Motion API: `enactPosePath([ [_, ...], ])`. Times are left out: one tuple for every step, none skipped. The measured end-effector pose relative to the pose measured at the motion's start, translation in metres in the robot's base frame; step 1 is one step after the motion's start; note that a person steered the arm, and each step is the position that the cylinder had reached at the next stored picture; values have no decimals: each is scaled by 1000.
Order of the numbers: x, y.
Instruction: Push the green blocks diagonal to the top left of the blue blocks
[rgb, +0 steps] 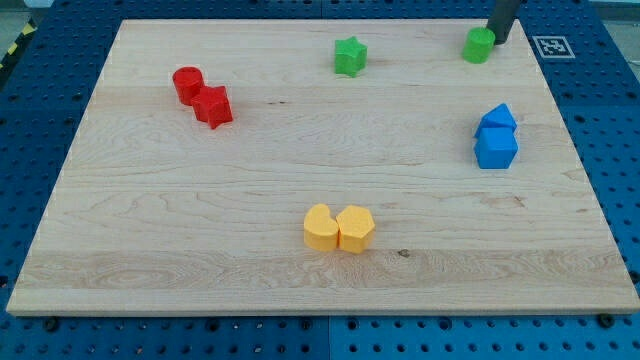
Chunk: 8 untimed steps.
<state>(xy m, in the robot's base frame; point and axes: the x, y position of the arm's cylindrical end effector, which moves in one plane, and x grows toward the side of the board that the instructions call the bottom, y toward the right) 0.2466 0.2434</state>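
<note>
A green star-shaped block sits near the view's top, a little right of the middle. A green round block sits at the view's top right. My tip is right against the round green block's right side. Two blue blocks stand together at the view's right, one behind the other, below and slightly right of the round green block. The star block is well to the upper left of the blue pair.
Two red blocks touch each other at the upper left. Two yellow blocks sit side by side at the lower middle. The wooden board lies on a blue pegboard; a marker tag is beyond its top right corner.
</note>
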Motion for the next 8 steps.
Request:
enactPosePath([
  [22,-11],
  [33,-29],
  [39,-50],
  [49,-72],
  [55,-92],
  [59,-110],
  [59,-121],
  [59,-129],
])
